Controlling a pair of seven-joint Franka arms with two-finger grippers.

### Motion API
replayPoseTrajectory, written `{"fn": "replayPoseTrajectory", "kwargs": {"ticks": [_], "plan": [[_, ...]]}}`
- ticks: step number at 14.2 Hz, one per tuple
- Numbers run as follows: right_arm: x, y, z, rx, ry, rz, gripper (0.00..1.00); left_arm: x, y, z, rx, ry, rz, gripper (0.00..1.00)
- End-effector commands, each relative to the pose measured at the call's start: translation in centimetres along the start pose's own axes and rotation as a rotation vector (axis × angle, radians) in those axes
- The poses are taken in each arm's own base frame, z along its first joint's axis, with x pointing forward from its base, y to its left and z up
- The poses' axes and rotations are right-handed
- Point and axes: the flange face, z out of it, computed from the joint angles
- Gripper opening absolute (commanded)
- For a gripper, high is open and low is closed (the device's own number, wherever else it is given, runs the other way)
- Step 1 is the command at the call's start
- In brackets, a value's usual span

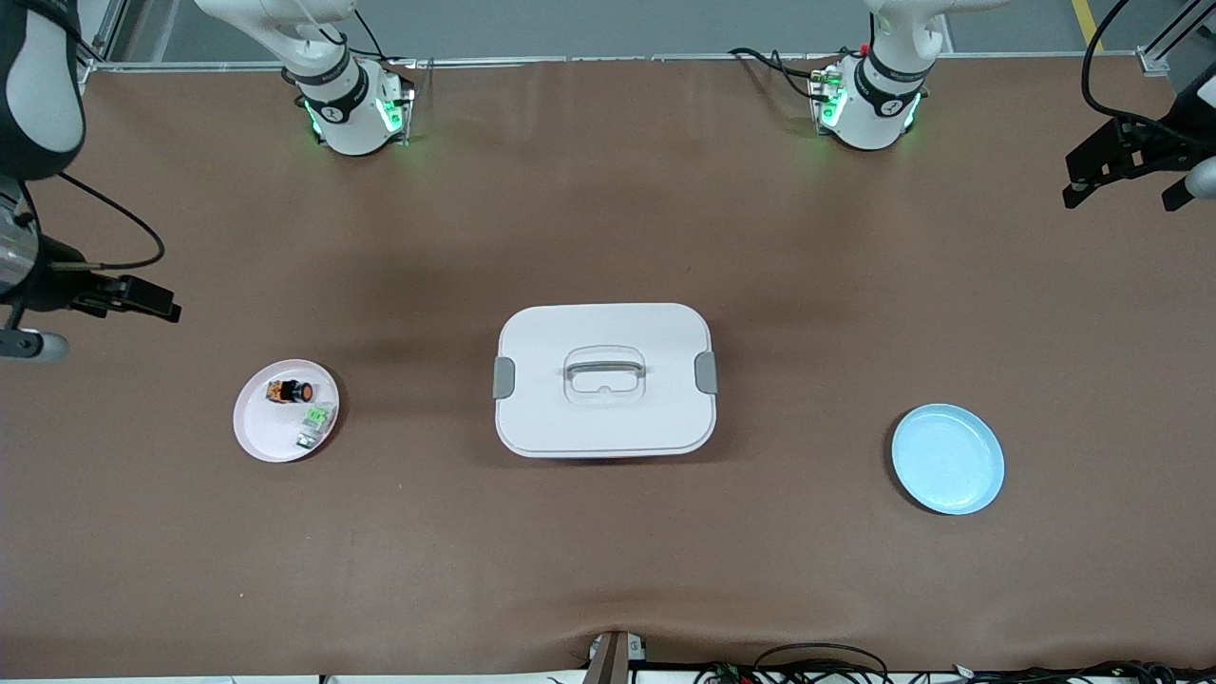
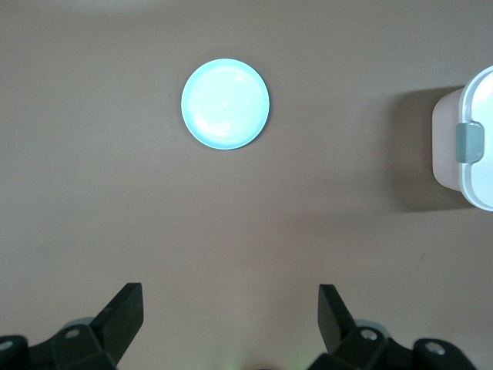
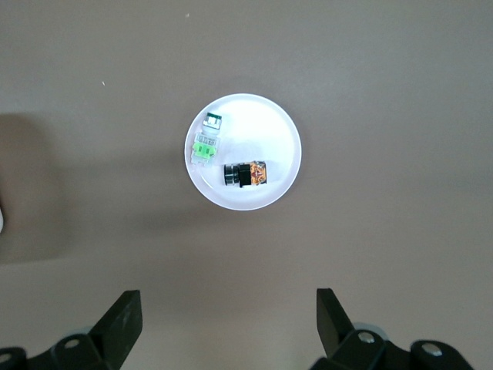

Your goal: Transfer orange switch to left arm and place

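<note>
The tiny black-and-orange push-button switch [image 1: 290, 390] lies on a pale pink round plate [image 1: 256, 432], open brown bench separating it from the large white latched plastic box [image 1: 605, 437] mid-bench, while the left gripper [image 2: 231, 308] and right gripper [image 3: 229, 308] hover wide open at the bench's ends.

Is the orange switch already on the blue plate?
No, the orange switch lies on the pink plate beside the green-and-white switch, and the blue plate holds nothing.

White arms [image 1: 347, 104]; black joints; green base lights.
</note>
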Motion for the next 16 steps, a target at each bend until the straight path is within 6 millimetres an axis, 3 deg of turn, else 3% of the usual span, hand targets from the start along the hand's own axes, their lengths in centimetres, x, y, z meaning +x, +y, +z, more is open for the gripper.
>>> {"fn": "replayPoseTrajectory", "kwargs": {"ticks": [1,4,8,11,16], "plan": [[1.8,-0.5,1.6,0.004,0.007,-0.015,1.0,0.1,0.0,-0.4,-0.005,0.022,0.01,1.0],[3.3,-0.5,3.3,0.0,0.022,-0.024,1.0,0.2,-0.1,-0.3,-0.005,0.025,0.007,1.0],[3.8,-1.3,5.9,0.006,0.028,-0.026,1.0,0.3,0.0,-0.2,-0.006,0.027,0.01,1.0],[3.4,-0.4,10.1,0.036,0.032,0.003,1.0,0.3,0.0,-0.2,-0.006,0.027,0.012,1.0],[2.2,0.4,19.1,0.05,0.101,0.032,1.0,0.6,0.1,-0.1,-0.006,0.034,0.015,1.0]]}}
